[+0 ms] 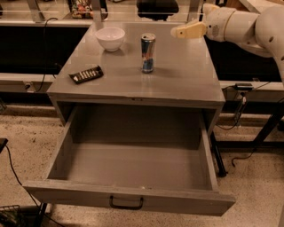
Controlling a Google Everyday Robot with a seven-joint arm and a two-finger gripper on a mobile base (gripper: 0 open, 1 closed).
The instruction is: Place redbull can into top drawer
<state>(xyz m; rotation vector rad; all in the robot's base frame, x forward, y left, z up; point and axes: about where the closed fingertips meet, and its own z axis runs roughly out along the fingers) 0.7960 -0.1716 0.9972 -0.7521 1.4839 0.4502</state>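
The redbull can stands upright on the grey cabinet top, near its middle front. The top drawer is pulled wide open and holds nothing; its dark handle sits centred on the front panel. My gripper reaches in from the upper right on a white arm. It hovers above the cabinet's back right part, to the right of the can and apart from it, with nothing in it.
A white bowl stands at the back left of the cabinet top. A dark remote-like object lies at the left edge. Black table legs and cables stand to the right. A dark chair is behind.
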